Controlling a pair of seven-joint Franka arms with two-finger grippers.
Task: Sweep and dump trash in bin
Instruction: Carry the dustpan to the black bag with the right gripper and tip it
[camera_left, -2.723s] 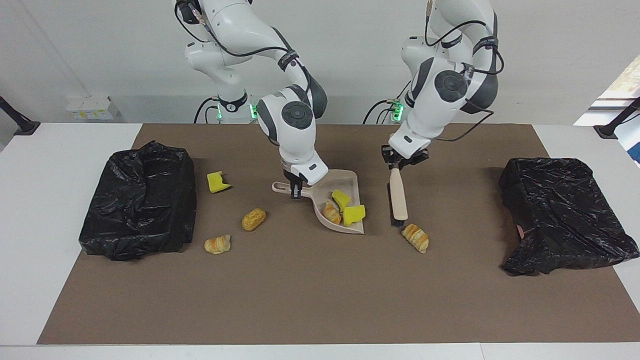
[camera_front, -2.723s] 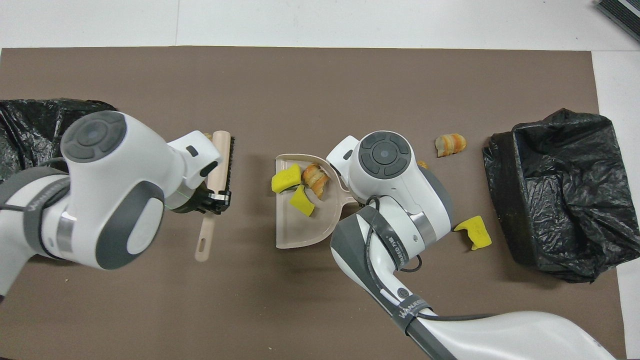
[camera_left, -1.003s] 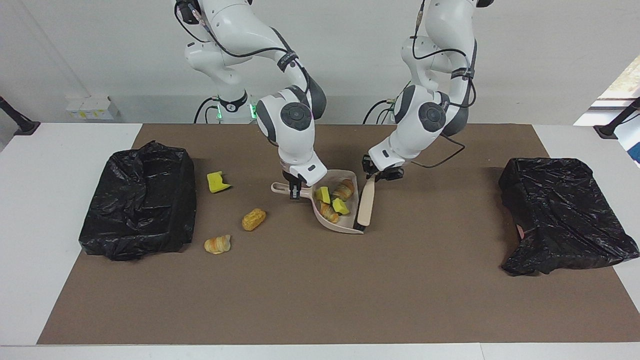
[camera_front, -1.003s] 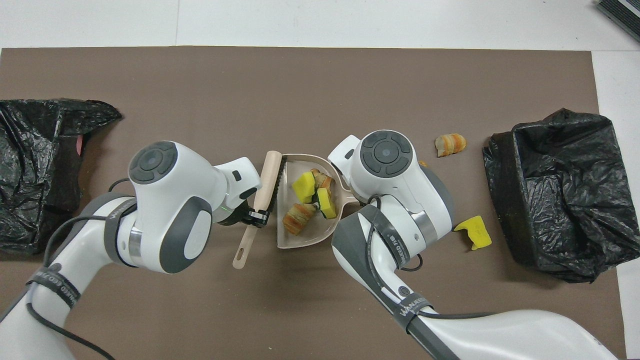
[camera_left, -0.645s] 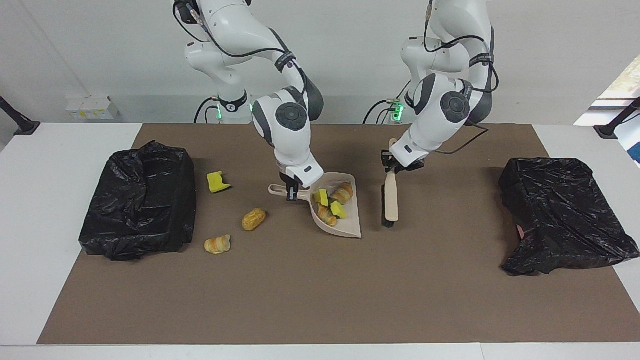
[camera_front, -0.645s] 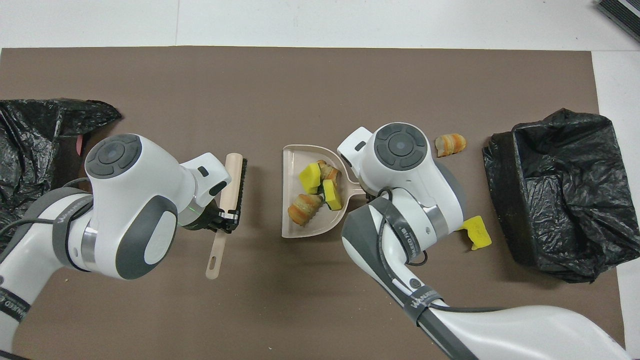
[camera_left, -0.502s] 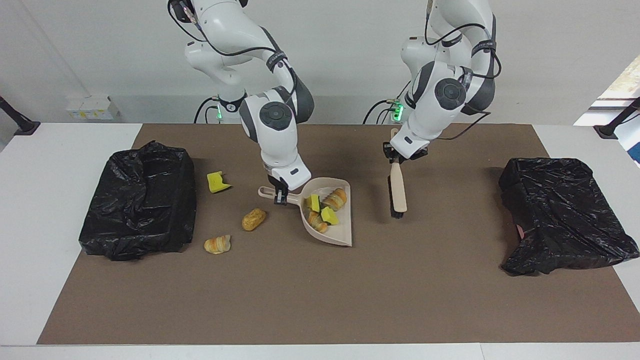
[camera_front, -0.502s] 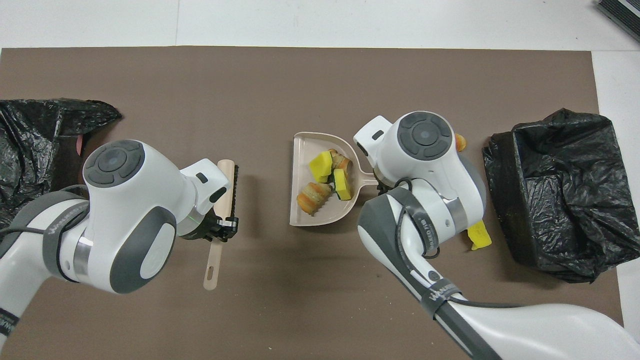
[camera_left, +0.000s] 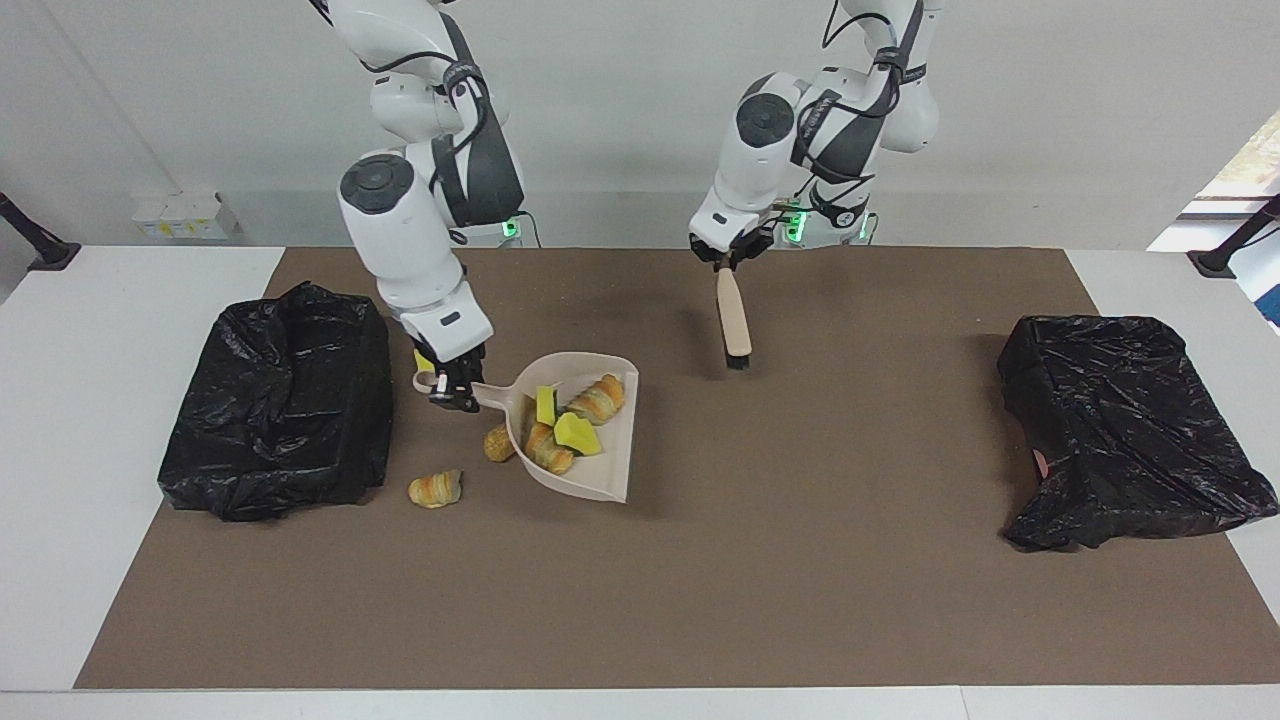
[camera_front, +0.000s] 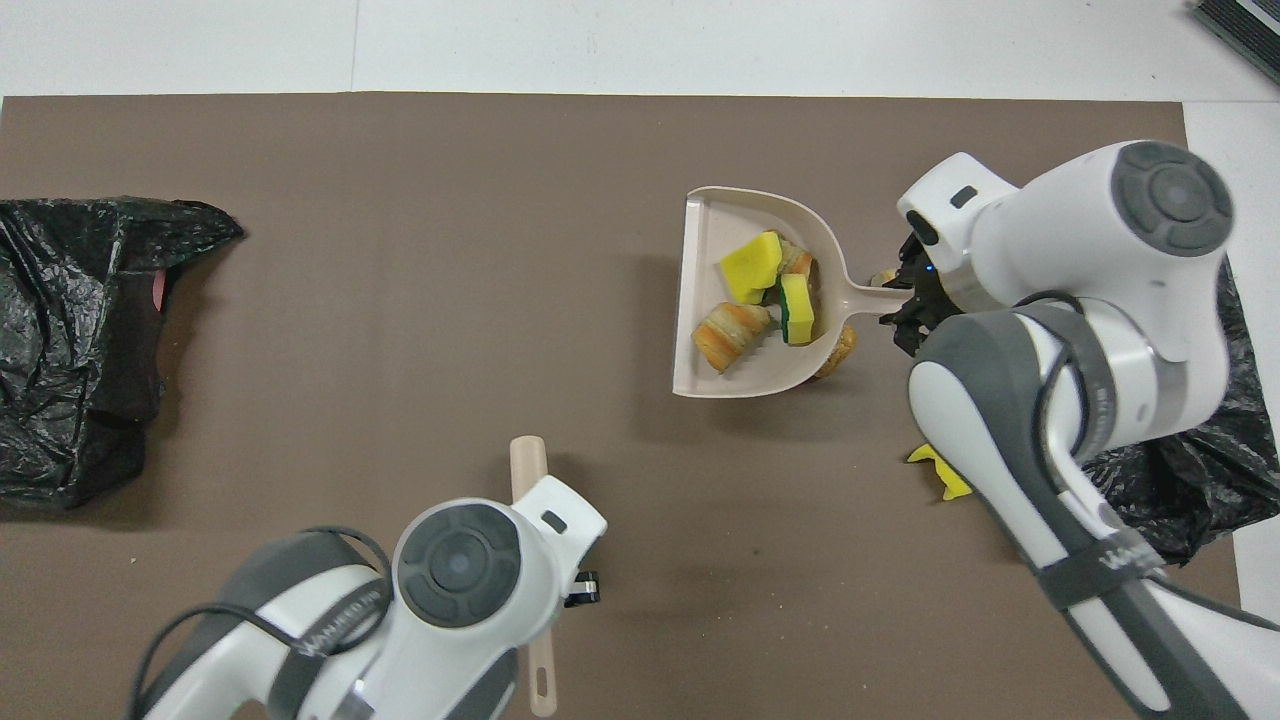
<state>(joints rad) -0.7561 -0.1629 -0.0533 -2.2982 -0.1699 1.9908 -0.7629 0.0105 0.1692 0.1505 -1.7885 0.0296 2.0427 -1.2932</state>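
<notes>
My right gripper (camera_left: 452, 392) is shut on the handle of the beige dustpan (camera_left: 612, 462) and holds it high above the mat; it also shows in the overhead view (camera_front: 905, 305). The dustpan (camera_front: 700, 260) carries two yellow sponge chunks (camera_left: 577, 433) and two croissants (camera_left: 598, 398). A bread roll (camera_left: 495, 443) lies on the mat, partly under the pan. A croissant (camera_left: 435, 488) lies beside the black bin (camera_left: 275, 400). Another sponge chunk (camera_front: 940, 472) is mostly hidden by the right arm. My left gripper (camera_left: 728, 262) is shut on the brush (camera_left: 735, 320), held in the air over the mat's edge by the robots.
A second black-bagged bin (camera_left: 1120, 430) stands at the left arm's end of the table. The brown mat (camera_left: 800, 560) covers the table's middle. The right arm covers much of the bin at its end in the overhead view (camera_front: 1180, 490).
The right arm has carried the loaded dustpan toward the bin at its end of the table. The left arm has drawn the brush back toward the robots and lowered it a little.
</notes>
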